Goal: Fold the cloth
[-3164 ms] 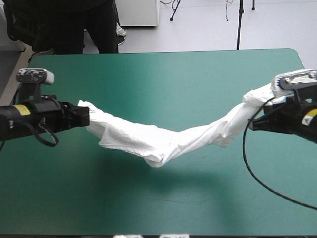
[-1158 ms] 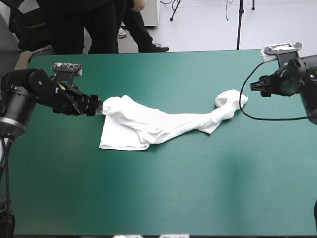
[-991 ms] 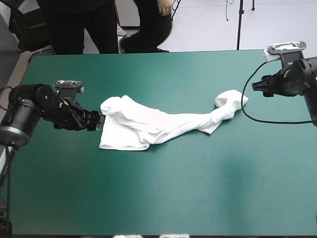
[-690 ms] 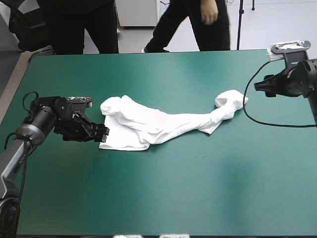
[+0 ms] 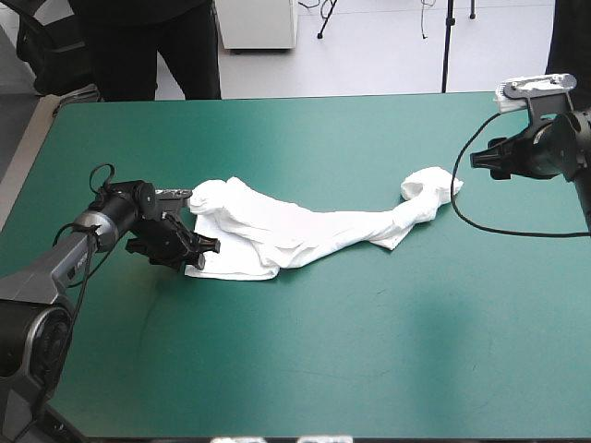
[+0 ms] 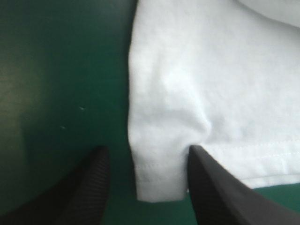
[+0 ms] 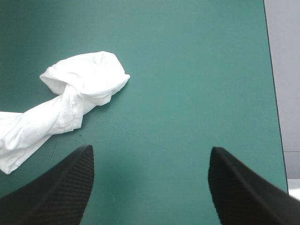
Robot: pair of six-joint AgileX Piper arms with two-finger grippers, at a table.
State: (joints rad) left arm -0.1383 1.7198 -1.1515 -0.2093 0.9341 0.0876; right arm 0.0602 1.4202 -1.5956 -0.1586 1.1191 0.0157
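Observation:
The white T-shirt [image 5: 277,231] lies on the teal-green cover as a twisted band, broad at its left end and knotted into a lump [image 5: 430,187] at its right. My left gripper [image 5: 205,247] is low at the shirt's near left corner. In the left wrist view its black fingers [image 6: 93,178] stand apart, with the hemmed corner [image 6: 159,173] between them and the gripper [image 6: 146,150] open. My right gripper [image 5: 473,159] hovers open at the far right, apart from the lump. The right wrist view shows the lump [image 7: 84,79] ahead of and beside that gripper [image 7: 151,149].
Bare teal-green cover [image 5: 305,369] stretches from the shirt to the table's near edge. The table's right edge [image 7: 274,93] runs close beside the right gripper. A brownish strip [image 5: 26,152] shows along the table's left edge.
My left gripper has moved from the shirt's bunched far left end to its near left corner, and its fingers now stand apart around the hem. The shirt has been lowered onto the table, and the right gripper has let go and moved away.

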